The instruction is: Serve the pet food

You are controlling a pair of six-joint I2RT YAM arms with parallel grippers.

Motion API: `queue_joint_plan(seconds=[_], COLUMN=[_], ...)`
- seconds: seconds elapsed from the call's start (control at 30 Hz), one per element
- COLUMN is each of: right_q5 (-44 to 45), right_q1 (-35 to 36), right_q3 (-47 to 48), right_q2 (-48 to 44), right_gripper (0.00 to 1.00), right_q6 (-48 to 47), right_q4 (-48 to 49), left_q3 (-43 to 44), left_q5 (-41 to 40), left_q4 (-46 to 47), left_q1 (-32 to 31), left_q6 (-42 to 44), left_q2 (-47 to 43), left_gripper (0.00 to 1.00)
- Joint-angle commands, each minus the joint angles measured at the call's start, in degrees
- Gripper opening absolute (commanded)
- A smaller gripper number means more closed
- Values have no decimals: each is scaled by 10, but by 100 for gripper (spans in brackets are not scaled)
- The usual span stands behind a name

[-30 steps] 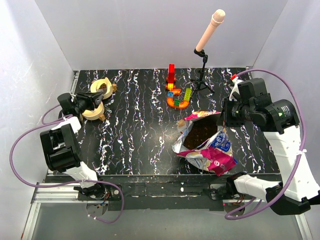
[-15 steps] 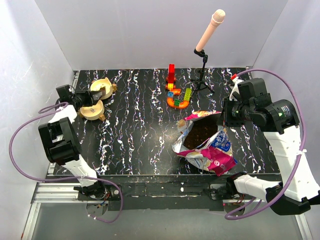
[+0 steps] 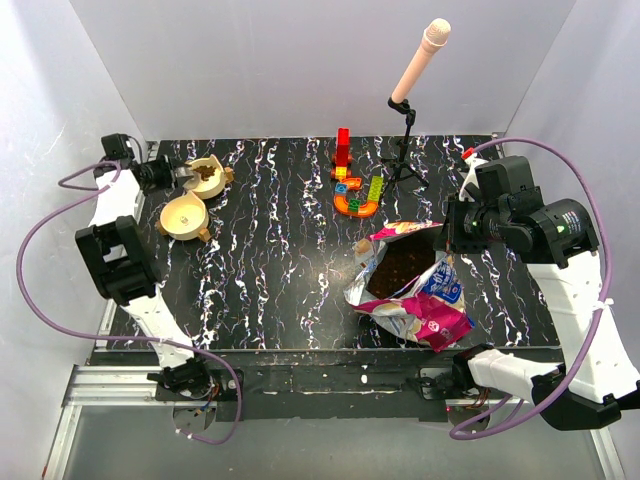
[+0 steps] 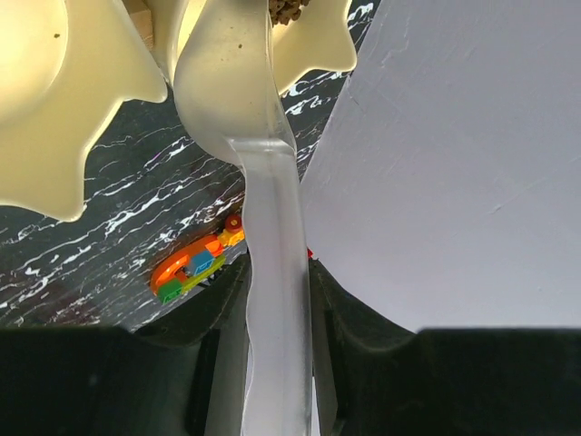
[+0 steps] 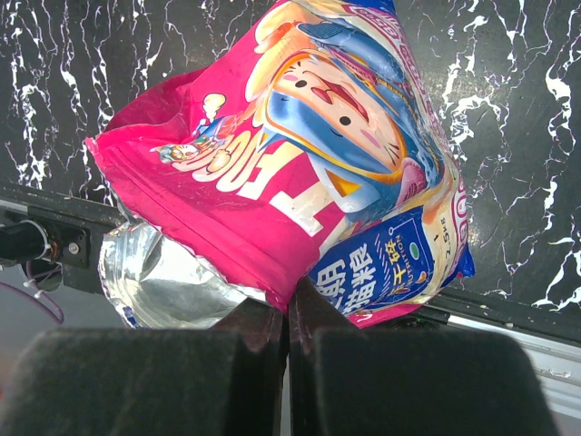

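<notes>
The left arm (image 3: 115, 265) stands up along the left edge of the counter (image 3: 280, 270). Its forearm reaches toward the far corner, and its wrist is turned so that the left claw (image 3: 172, 177) points right. Its fingers (image 4: 222, 363) are partly apart, clamped on a pale handle (image 4: 272, 236). The right arm (image 3: 580, 300) rises from its base and folds inward, forearm pointing left. The right claw (image 3: 447, 240) is pressed tight, pinching the bag (image 5: 300, 163) by its edge.
</notes>
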Motion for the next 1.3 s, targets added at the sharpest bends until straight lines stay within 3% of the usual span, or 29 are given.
queue_joint_plan(seconds=[0.0,0.2,0.63,1.0,1.13,1.27], right_q5=[-14,-14,-20,-13,-2,9], right_q1=[4,4,4,4,4,4], right_q3=[33,39,40,25,25,40], right_q2=[-34,-31,-22,-16,-7,13], right_gripper=[1,1,1,1,1,1], right_q6=[1,4,10,13,11,9], right_q4=[114,112,104,102,104,105], left_q3=[90,181,235,231,191,37], left_q5=[-37,-32,-30,-17,11,90], left_q4=[-178,-249,-286,-214,-211,-108], left_q1=[1,-20,-28,-42,-93,-138], left_q6=[-11,-32,-54,-15,55,95], left_q2=[30,72,46,-34,-100,-234], left_gripper=[0,0,0,0,0,0])
